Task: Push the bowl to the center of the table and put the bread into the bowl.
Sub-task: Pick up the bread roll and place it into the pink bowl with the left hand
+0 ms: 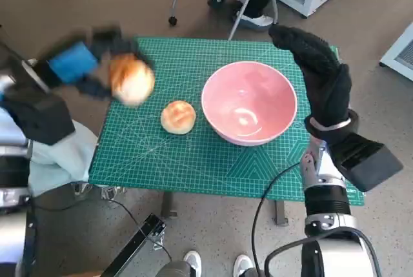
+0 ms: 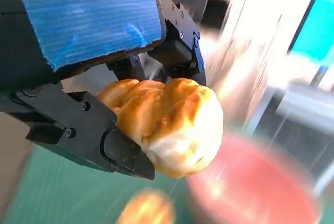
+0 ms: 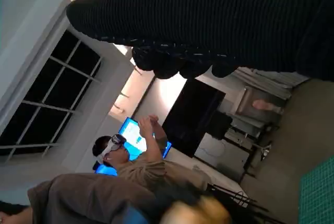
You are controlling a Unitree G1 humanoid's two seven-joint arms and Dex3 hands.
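My left hand [image 1: 84, 64] holds a golden bread roll [image 1: 131, 80] in the air over the mat's left side; the left wrist view shows the roll [image 2: 167, 125] gripped between the black fingers [image 2: 88, 135]. A second roll [image 1: 178, 117] lies on the green mat, left of the pink bowl [image 1: 249, 101]. The bowl stands upright and empty, right of the mat's middle. My gloved right hand [image 1: 319, 77] is raised beside the bowl's right rim with straight fingers, holding nothing. The bowl [image 2: 255, 187] and the lying roll [image 2: 148, 208] appear blurred below the held roll.
The green cutting mat [image 1: 193, 161] covers the small table. A chair and a person's feet [image 1: 258, 15] are beyond the far edge. Shoes [image 1: 193, 264] show near the front. A person wearing a headset [image 3: 120, 151] shows in the right wrist view.
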